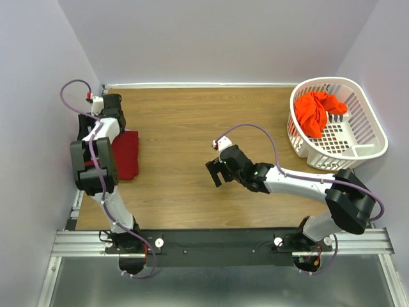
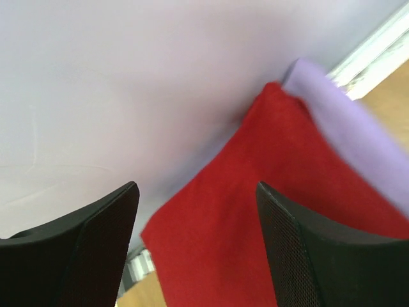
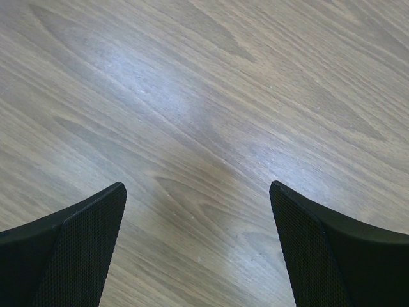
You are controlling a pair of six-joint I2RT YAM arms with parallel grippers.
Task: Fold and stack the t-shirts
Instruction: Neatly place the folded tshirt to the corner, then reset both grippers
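A folded dark red t-shirt [image 1: 126,153] lies at the table's left edge, partly under my left arm. In the left wrist view the same red t-shirt [image 2: 255,211] fills the space below the fingers, with a pale lavender t-shirt [image 2: 345,121] along its far side. My left gripper [image 2: 197,187] is open just above the red cloth, and nothing sits between its fingers. The orange-red t-shirt [image 1: 316,112] is crumpled in the basket. Over bare wood at the table's middle, my right gripper [image 1: 215,173] [image 3: 197,185] is open and empty.
A white lattice laundry basket [image 1: 332,80] stands at the back right corner. A pale wall [image 2: 128,83] rises close behind the left gripper, along the table's left side. Wood tabletop [image 1: 192,121] lies between the two arms.
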